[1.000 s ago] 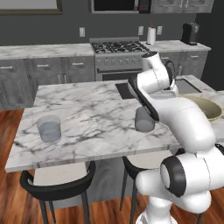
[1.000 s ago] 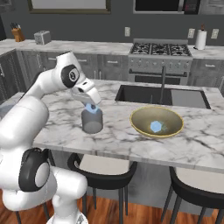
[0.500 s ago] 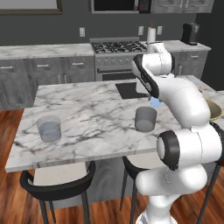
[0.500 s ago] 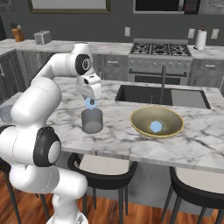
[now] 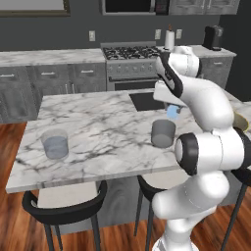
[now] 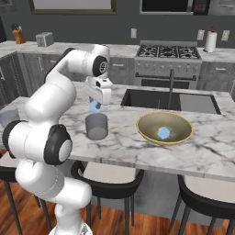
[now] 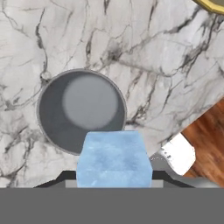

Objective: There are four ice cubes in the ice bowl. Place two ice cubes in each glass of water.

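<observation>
My gripper [image 6: 96, 103] is shut on a pale-blue ice cube [image 6: 95, 107] and hangs just above the near glass of water [image 6: 96, 127]. In the hand view the ice cube [image 7: 113, 159] sits between the fingers, over the near rim of the glass [image 7: 81, 111] below. From the left base the ice cube [image 5: 172, 112] hovers over the same glass [image 5: 163, 133]. The yellowish ice bowl [image 6: 179, 120] stands to the right of that glass with one ice cube [image 6: 164, 133] lying in it. The second glass of water [image 5: 55, 144] stands far off at the counter's left end.
A dark sink [image 6: 167, 100] with a faucet [image 6: 171, 87] lies behind the ice bowl. Black stools [image 6: 108, 176] stand under the counter's front edge. The stove [image 5: 128, 53] is against the back wall. The ice bowl's rim [image 7: 214, 4] shows at the hand view's top right.
The arm's elbow has swung up and back, while the gripper, still holding the ice cube, has stayed over the glass and risen slightly.
</observation>
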Controlling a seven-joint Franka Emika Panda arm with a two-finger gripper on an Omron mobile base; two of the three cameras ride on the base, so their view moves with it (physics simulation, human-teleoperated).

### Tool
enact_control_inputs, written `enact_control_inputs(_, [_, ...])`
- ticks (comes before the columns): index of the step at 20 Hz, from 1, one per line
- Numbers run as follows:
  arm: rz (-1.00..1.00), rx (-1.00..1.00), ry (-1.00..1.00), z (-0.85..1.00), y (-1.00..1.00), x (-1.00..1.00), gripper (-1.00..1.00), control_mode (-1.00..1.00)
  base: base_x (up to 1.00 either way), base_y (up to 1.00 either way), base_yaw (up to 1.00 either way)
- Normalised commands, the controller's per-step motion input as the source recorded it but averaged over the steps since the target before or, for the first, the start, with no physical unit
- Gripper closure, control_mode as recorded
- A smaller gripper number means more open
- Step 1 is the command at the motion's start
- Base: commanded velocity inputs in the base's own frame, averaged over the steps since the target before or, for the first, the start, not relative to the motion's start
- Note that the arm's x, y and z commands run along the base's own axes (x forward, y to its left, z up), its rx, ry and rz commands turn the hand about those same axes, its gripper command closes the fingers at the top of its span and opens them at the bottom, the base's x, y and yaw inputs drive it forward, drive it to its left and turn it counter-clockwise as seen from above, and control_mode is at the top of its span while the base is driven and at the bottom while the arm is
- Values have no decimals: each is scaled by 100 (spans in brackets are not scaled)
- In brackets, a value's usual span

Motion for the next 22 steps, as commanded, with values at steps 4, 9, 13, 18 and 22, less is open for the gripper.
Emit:
enact_control_inputs(4, [-2,5,5,0,0,27,100,-100,0,0,0])
enact_control_inputs(9, [0,0,1,0,0,1,100,-100,0,0,0])
enact_control_inputs(13, [0,0,0,-1,0,0,100,-100,0,0,0])
enact_control_inputs(18, [-1,0,-5,-27,0,0,100,-100,0,0,0])
enact_control_inputs(22, [0,0,-17,-41,4,-6,100,-100,0,0,0])
